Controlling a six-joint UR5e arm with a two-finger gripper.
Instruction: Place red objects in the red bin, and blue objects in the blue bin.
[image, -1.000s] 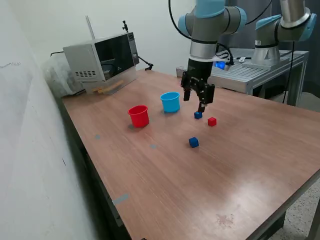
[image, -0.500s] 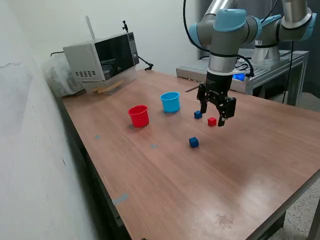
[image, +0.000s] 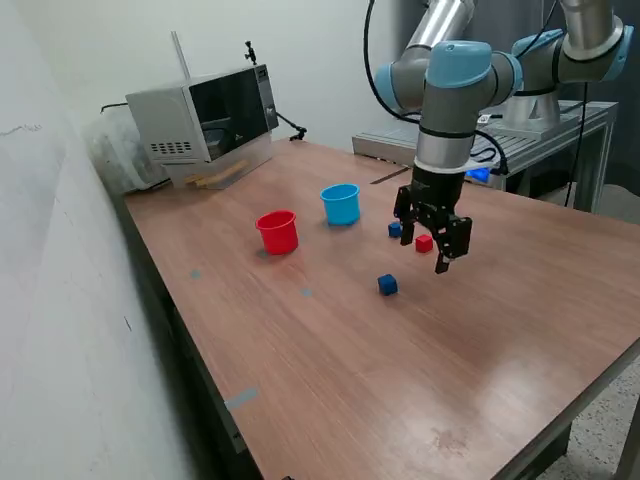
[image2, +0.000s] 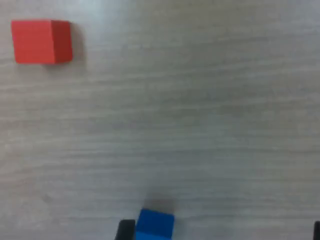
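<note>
1 red cube (image: 424, 243), 2 blue cubes (image: 387, 285) (image: 395, 230), 1 red cup (image: 277, 232), 1 blue cup (image: 341, 204).

White wall (image: 80, 300) (wooden table (image: 420, 360))

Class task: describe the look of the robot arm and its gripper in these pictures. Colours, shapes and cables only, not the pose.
The arm is built of silver-grey cylindrical tubes with light blue caps at its rounded joints. A black cable loops down along it from above. The gripper is black, with a blocky body and two narrow fingers. No markings are legible.
</note>
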